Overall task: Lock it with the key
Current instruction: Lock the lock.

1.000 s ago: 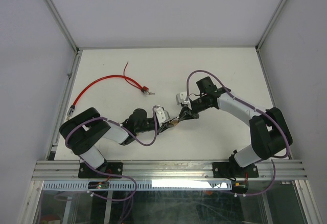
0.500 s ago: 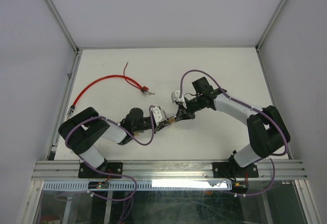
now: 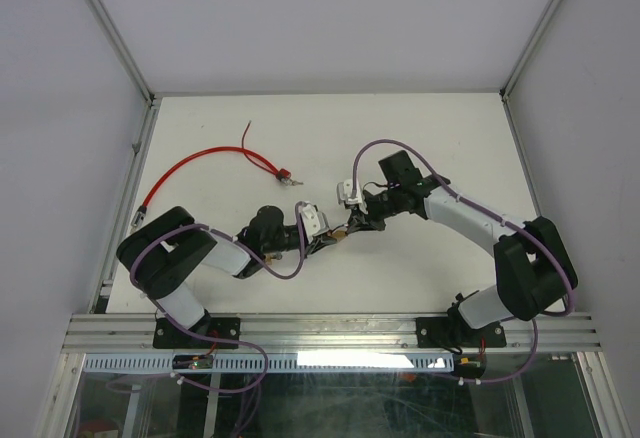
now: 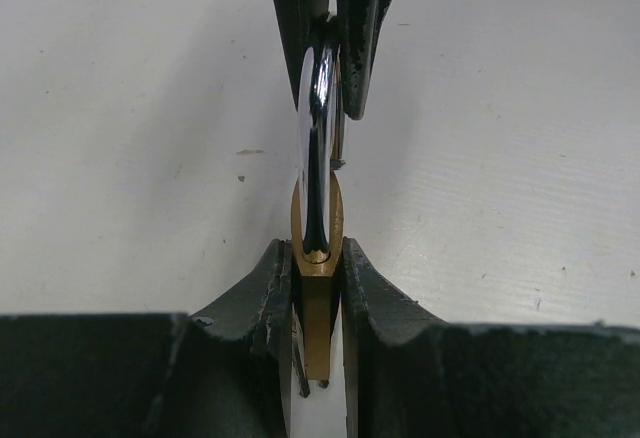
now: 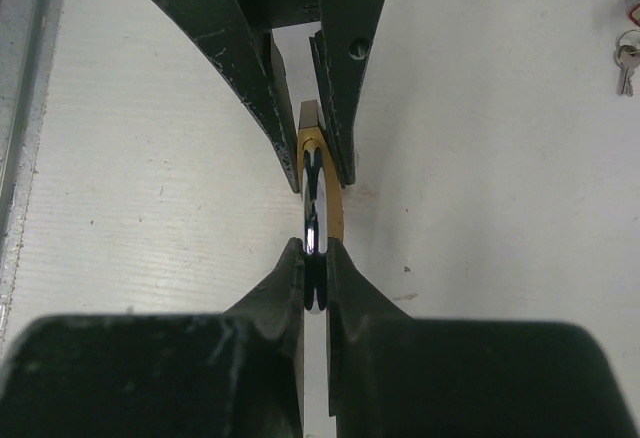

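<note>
A padlock point(image 3: 341, 234) with a brass body point(image 4: 317, 333) and a chrome shackle point(image 4: 314, 138) is held between both grippers just above the table's middle. My left gripper point(image 4: 317, 258) is shut on the brass body. My right gripper point(image 5: 315, 258) is shut on the shackle point(image 5: 312, 226) from the opposite side; its fingers point(image 4: 365, 28) show at the top of the left wrist view. Small keys point(image 3: 291, 179) lie on the table, left of and behind the padlock, apart from both grippers. They also show in the right wrist view point(image 5: 625, 53).
A red cable point(image 3: 200, 163) curves across the left of the white table point(image 3: 450, 138), ending next to the keys. Metal frame rails point(image 3: 130, 188) run along the table's left edge. The left gripper's fingers point(image 5: 230, 48) fill the top of the right wrist view.
The right arm's wrist has shifted a little left and toward the left gripper. The padlock stays held between both grippers, moved only slightly.
</note>
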You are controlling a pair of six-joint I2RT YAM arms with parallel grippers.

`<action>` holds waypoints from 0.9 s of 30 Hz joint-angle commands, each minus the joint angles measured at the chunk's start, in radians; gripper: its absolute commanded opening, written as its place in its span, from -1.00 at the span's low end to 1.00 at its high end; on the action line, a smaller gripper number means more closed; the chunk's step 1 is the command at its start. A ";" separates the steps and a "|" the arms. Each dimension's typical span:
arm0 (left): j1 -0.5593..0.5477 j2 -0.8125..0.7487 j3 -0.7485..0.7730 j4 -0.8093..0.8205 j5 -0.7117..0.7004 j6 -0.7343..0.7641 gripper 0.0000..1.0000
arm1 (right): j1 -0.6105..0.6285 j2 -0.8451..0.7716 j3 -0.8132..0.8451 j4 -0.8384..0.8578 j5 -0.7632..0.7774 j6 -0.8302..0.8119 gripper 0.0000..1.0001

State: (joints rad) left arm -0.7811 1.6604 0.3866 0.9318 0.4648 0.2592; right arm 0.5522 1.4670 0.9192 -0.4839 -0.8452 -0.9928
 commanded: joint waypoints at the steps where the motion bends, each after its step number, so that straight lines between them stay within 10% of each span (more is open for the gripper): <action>1: -0.017 0.021 0.015 -0.114 0.131 0.023 -1.00 | 0.018 -0.004 -0.008 0.078 0.085 -0.041 -1.00; 27: -0.018 0.022 0.023 -0.134 0.115 0.025 -1.00 | 0.042 0.171 0.082 -0.134 -0.080 -0.083 -1.00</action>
State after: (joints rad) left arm -0.7704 1.6600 0.4103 0.8848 0.4995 0.2722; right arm 0.5392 1.5551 1.0080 -0.6228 -0.8726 -1.1515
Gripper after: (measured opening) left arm 0.180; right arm 0.055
